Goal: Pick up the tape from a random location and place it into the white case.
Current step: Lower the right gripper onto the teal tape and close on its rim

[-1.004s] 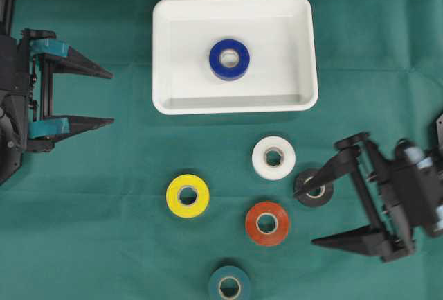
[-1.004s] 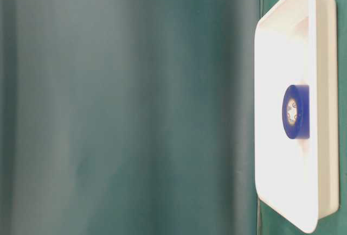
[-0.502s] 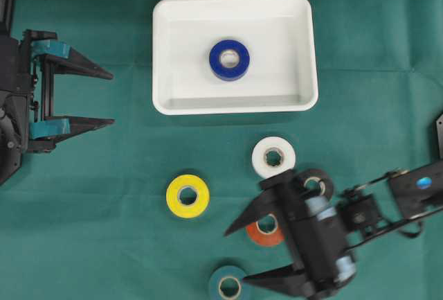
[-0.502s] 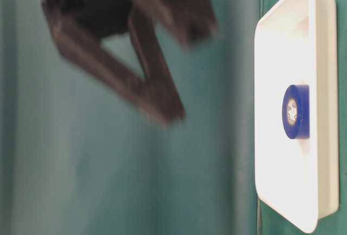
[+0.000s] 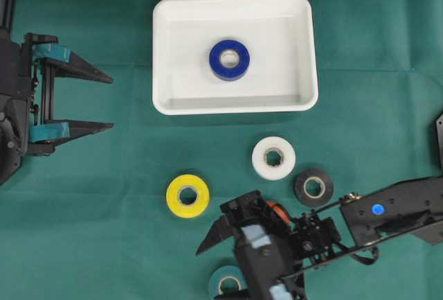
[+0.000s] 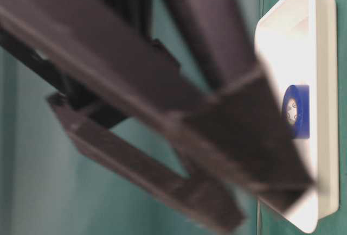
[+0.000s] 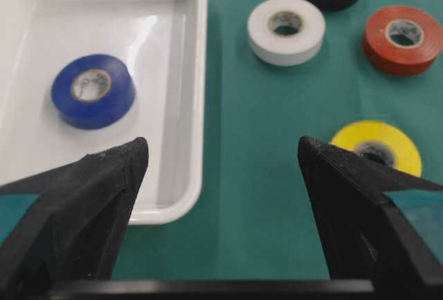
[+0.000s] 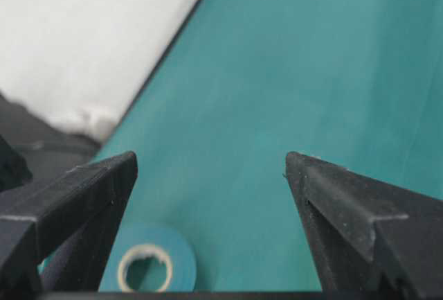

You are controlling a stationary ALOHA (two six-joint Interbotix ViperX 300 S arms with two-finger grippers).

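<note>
I see six tape rolls, each a flat ring with a pale cardboard core. The blue tape (image 5: 229, 59) lies flat inside the white case (image 5: 165, 50), near its middle, clear of all four walls; nothing else sits in the case. The case is a shallow white tray with rounded corners and a raised rim, set toward the far edge of the green table cloth (image 5: 387, 50).

The other five rolls lie on the cloth nearer me: the white tape (image 5: 273, 158) just below the case, the black tape (image 5: 313, 188) beside it, the yellow tape (image 5: 187, 195) off to the left, the teal tape (image 5: 226, 283) at the near edge, and the red tape (image 5: 277, 209), mostly hidden under my right arm with only a sliver showing.

My right gripper (image 8: 211, 165) hangs with its jaws spread wide and nothing between them. In the right wrist view the teal tape sits low in the gap, closer to the left finger (image 8: 83, 196), untouched.

My left gripper (image 7: 221, 154) waits at the left edge, well apart from every roll, also wide open and empty.
</note>
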